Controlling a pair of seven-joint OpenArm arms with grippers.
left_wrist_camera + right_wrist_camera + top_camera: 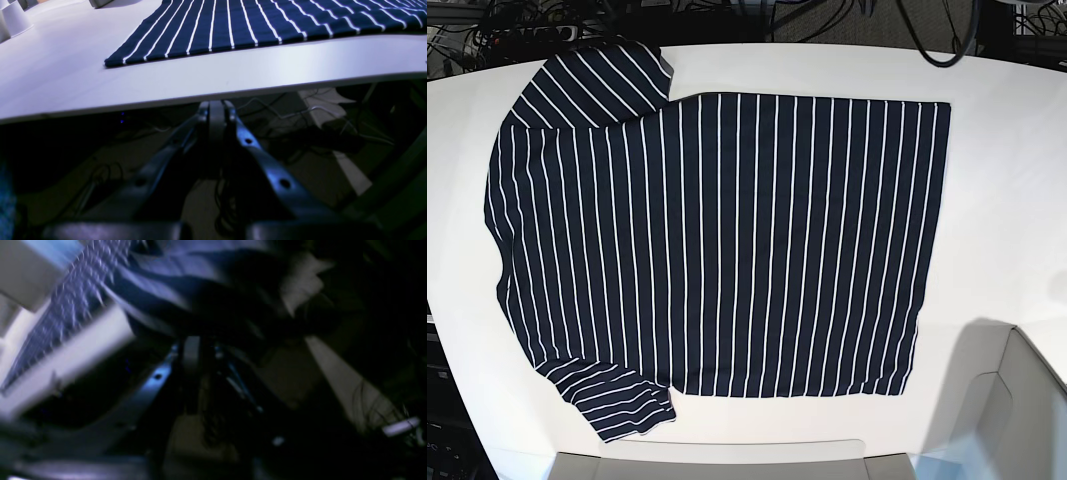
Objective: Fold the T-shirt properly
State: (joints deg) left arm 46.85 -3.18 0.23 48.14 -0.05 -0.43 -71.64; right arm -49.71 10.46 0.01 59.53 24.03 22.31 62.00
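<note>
We see the dark navy soft T-shirt with thin white stripes [727, 250] lying spread flat on the white table [1007, 180], both sleeves out and no fold made yet. Our left gripper [217, 110] waits below the table edge with jaws pressed together and empty; of our right gripper [196, 353] we cannot tell the width, because its view is blurred. We judge that a grasp on only the top layer, or pulling unevenly, could wrinkle the cloth; a grey bin is visible.
</note>
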